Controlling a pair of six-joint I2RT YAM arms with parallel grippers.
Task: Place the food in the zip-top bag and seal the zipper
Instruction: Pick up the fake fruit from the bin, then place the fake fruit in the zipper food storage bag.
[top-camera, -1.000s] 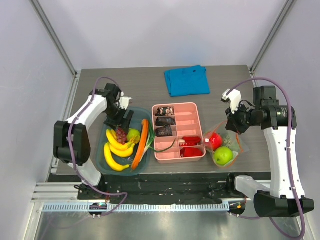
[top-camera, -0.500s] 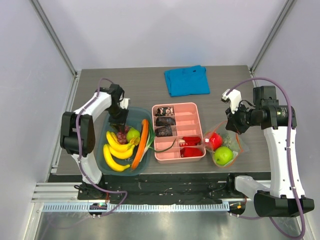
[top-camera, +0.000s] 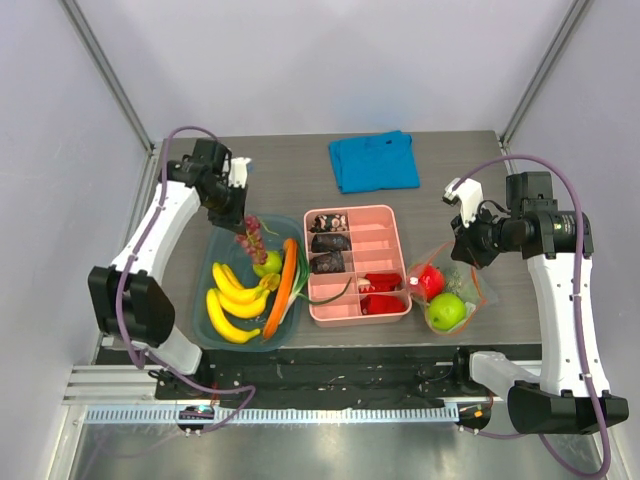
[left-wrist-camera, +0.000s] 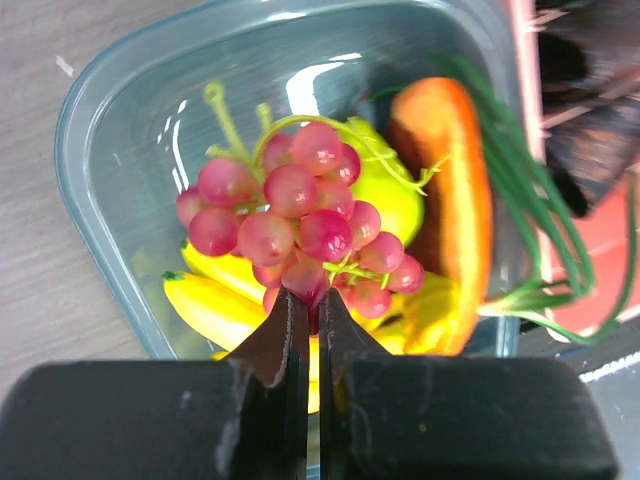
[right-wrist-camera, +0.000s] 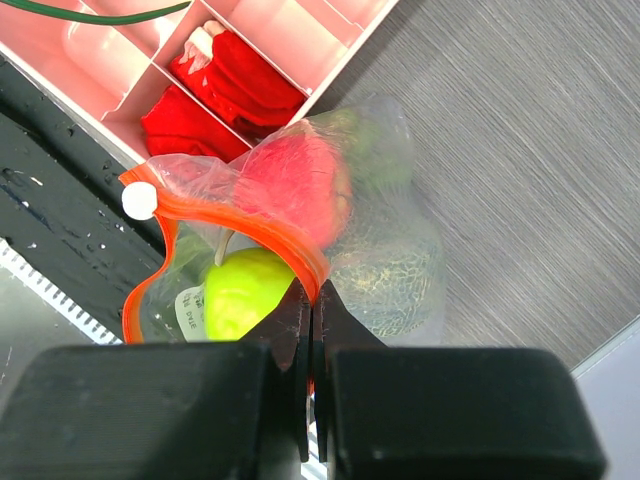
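The left end effector (left-wrist-camera: 308, 300) clamps the grape bunch (left-wrist-camera: 295, 225) above the bin (left-wrist-camera: 110, 230) near the left edge of the tabletop (top-camera: 290, 175). The right end effector (right-wrist-camera: 310, 295) pinches the zipper (right-wrist-camera: 290, 255) of the zip-top bag (right-wrist-camera: 395, 130) near the front right corner.

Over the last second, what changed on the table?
The left gripper closed on the grape bunch and lifted it above the tub, toward the far side. The right gripper stayed shut on the zipper of the zip-top bag; the apple and red fruit inside did not move.
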